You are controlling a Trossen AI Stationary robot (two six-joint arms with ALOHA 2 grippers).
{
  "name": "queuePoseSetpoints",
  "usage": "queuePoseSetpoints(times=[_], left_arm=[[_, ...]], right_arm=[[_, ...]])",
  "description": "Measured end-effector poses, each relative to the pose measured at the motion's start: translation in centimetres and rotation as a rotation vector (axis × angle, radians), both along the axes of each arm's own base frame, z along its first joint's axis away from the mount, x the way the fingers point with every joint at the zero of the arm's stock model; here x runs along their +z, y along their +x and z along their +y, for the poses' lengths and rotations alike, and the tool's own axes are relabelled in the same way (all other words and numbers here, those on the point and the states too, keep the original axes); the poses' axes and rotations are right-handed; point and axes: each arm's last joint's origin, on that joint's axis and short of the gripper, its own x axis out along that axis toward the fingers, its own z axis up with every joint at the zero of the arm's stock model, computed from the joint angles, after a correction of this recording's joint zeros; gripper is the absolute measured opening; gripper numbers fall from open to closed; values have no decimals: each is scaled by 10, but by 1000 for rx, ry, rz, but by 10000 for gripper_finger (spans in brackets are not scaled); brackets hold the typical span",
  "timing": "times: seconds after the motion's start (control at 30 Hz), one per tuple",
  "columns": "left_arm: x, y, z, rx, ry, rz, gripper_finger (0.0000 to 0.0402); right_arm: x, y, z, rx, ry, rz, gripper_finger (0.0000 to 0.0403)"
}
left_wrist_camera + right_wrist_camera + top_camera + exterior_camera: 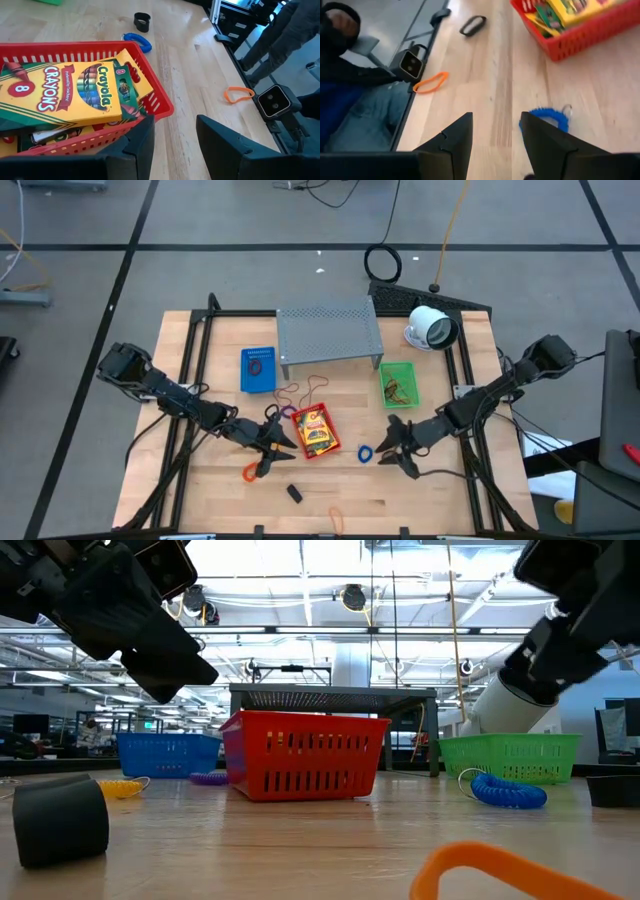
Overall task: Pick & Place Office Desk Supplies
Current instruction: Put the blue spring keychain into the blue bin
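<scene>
Both arms are low over the counter [420,490] now. The left gripper [268,442] hangs just beside the red basket [316,432], fingers spread, nothing between them. The left wrist view looks right into that basket at the crayon packets [65,92], yellow with green labels. The right gripper [398,448] sits just beside the blue coiled band [365,452], also released and empty, with the coil showing past one finger in its own wrist view.

The risk, as I read it: the blue coil lies flat and thin on the wood, so fingers closing a touch high could skate over it or flick it away. On the left, the open fingers are so close to the basket wall that a careless descent could shove the basket and spill it.

The count: 3 baskets, with the blue basket [258,369], the red, and the green basket [399,383]. 1 orange loop [250,472] by the left gripper, 1 more orange loop [336,514] at the counter's near edge, 2 black clip-like pieces [294,493], 1 blue coil. How many crayon packets, I can't tell for certain; at least 2 overlap.
</scene>
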Motion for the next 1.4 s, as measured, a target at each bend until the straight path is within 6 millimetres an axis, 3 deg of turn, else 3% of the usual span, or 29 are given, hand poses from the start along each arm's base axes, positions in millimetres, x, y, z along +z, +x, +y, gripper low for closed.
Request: queuePoseSetpoints(times=[0.43,0.67,0.83,1.07,1.4], left_arm=[[0,0,0,-10,24,-8,152],[0,0,0,-10,25,-8,152],[0,0,0,-11,25,-8,152],[0,0,0,-8,22,-7,152],[0,0,0,-9,23,-9,152]], right_arm=[[-19,-14,-8,-156,46,307,155],[-24,-19,-11,-197,37,383,155],[-24,-18,-11,-197,24,370,155],[-20,-9,-10,-177,-70,223,155],[-43,18,-9,-107,-74,161,155]])
